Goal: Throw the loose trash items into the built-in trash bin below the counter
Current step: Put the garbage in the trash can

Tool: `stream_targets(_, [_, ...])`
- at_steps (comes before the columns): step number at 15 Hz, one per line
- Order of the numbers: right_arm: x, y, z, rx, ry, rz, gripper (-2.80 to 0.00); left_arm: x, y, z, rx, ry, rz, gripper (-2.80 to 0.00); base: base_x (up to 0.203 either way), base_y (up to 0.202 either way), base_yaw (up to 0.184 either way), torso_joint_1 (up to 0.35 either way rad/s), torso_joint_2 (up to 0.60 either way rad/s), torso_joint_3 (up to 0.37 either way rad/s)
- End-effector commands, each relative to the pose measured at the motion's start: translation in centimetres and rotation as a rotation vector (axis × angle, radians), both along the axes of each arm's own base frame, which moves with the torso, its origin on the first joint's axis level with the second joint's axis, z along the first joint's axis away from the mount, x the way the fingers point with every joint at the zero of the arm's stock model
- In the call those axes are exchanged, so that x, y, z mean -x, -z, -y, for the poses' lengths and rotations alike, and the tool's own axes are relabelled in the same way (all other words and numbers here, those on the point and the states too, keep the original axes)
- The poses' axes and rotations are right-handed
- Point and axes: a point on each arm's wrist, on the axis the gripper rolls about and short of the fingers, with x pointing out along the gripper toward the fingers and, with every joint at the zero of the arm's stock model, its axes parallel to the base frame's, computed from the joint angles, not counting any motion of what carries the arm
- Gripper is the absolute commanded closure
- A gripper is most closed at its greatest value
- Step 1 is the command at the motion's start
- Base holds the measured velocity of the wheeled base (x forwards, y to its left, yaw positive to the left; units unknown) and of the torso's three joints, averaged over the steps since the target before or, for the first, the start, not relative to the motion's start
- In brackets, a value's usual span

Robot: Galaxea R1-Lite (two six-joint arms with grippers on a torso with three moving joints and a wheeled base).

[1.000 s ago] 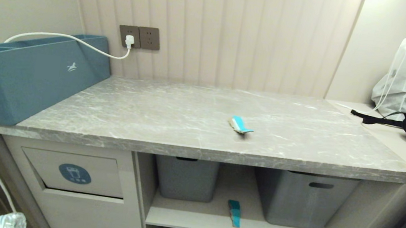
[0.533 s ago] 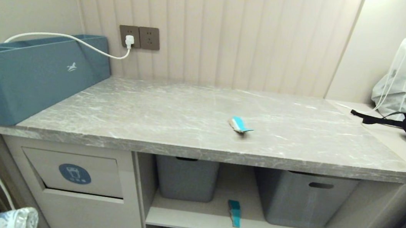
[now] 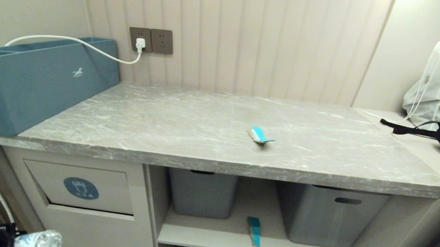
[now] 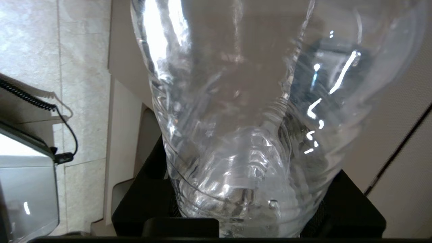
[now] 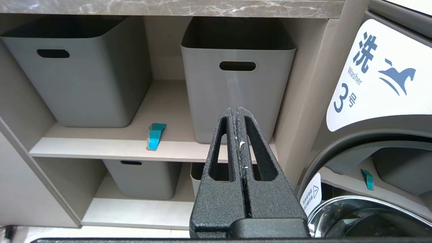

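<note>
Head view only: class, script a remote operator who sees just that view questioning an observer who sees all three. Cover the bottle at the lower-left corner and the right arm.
Operator: Is the bottle in my lower-left corner actually gripped?
Observer: Yes. The left wrist view shows the clear bottle wedged between the left tool's black fingers.
Operator: I can't see the right arm at all. Where is it?
Observer: The right tool is shut and empty, pointing at the shelf under the counter, beside a washer label marked 3.
</note>
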Motion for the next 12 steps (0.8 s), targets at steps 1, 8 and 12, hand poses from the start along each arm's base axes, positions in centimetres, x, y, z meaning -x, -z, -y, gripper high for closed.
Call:
stream_targets(1, [0.00,0.00,0.00,0.001,0.000,0.000,0.00,0.09,0.53,0.03,0.013,-0.007,-0.027,0.00,0.000,0.000,0.000,0.000,0.00,0.000])
stream_targets(8, [0.00,0.00,0.00,-0.001,0.000,0.000,0.00,0.14,0.78,0.15,-0.016,0.051,-0.060,0.00,0.000,0.000,0.000,0.000,0.00,0.000])
stream_targets(12, [0.00,0.00,0.00,0.001,0.000,0.000,0.00,0.19,0.96,0.30,-0.011,0.066,-0.077,0.00,0.000,0.000,0.000,0.000,0.00,0.000])
